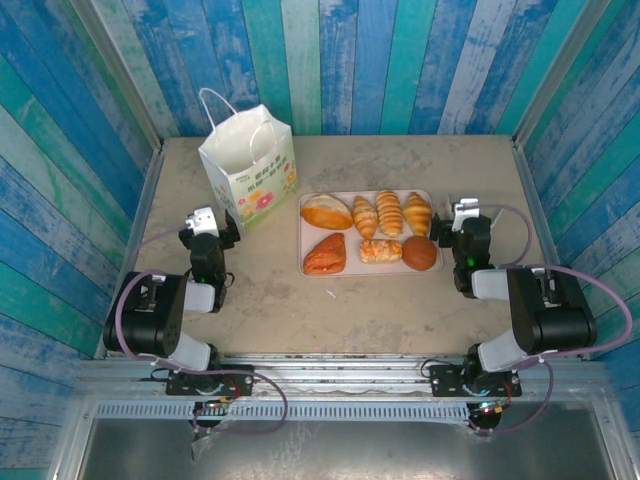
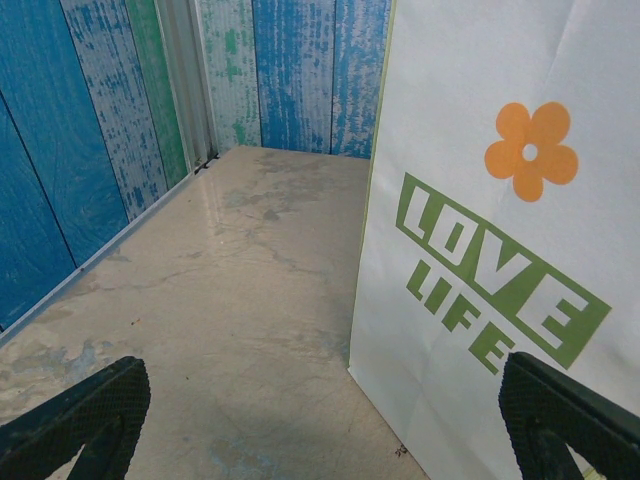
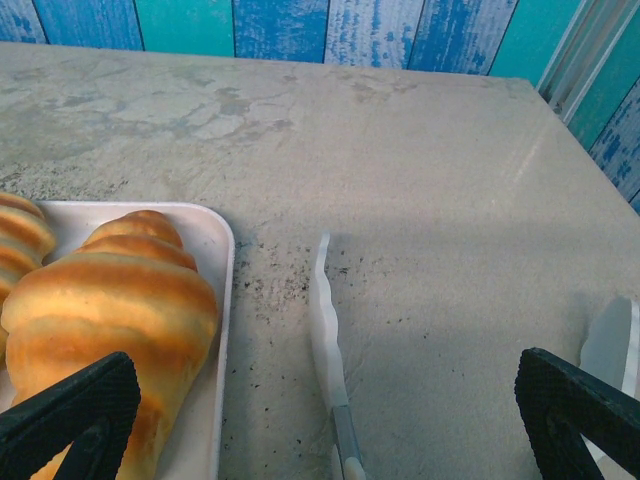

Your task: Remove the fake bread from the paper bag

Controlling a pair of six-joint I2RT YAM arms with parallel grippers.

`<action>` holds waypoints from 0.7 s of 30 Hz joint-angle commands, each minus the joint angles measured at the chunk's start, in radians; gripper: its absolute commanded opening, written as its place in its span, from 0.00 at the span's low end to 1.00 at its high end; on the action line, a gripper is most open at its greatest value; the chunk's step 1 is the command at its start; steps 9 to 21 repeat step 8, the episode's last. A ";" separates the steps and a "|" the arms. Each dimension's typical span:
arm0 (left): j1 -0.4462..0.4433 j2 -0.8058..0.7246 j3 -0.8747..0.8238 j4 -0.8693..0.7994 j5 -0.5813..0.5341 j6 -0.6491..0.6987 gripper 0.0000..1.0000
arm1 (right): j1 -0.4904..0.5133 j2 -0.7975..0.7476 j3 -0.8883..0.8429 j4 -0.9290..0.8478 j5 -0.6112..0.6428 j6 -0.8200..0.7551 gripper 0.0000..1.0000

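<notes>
The white paper bag (image 1: 248, 165) stands upright at the back left, cord handles up; its bottom is hidden. In the left wrist view its printed side (image 2: 500, 250) stands close on the right. Several pieces of fake bread (image 1: 368, 215), croissants, rolls and a brown bun, lie on a pale pink tray (image 1: 306, 262) at mid table. One croissant (image 3: 110, 300) sits at the tray's right end. My left gripper (image 1: 205, 220) is open just in front of the bag, nothing between its fingers (image 2: 85, 415). My right gripper (image 1: 463, 212) is open right of the tray, empty.
White plastic tongs (image 3: 325, 320) lie on the table between my right gripper's fingers (image 3: 580, 415), beside the tray's rim (image 3: 224, 300). Blue and green plank walls enclose the table on three sides. Bare table stretches left of the bag (image 2: 220, 300) and behind the tray.
</notes>
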 commanded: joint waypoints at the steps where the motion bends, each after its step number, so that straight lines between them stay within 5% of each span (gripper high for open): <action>1: 0.004 0.015 -0.002 0.023 -0.016 -0.005 0.94 | 0.005 0.007 0.017 -0.004 0.015 0.000 1.00; 21: 0.004 0.015 -0.002 0.023 -0.016 -0.005 0.94 | 0.006 0.006 0.017 -0.004 0.014 0.000 1.00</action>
